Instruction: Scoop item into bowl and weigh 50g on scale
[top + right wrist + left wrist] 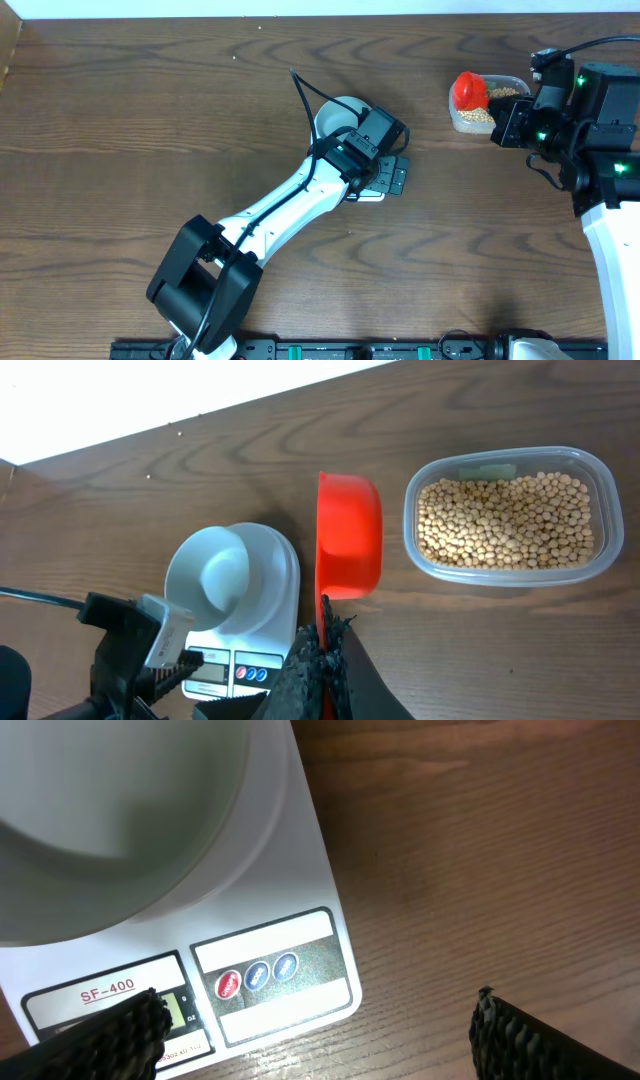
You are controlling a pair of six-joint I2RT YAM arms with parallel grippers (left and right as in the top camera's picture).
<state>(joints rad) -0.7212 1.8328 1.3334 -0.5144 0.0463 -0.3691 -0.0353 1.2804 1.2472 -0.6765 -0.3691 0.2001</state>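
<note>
Red scoop [348,550] pinched in the right tool [325,635], near the beans [505,520]; left tool [318,1010] spread over the scale [280,900], bowl [190,565] empty. Scooping looks next: dip into beans.

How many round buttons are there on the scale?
3, in one row on the scale, right of the display: the red button leftmost, then the middle blue button, then the right blue button. None seems hidden.
</note>
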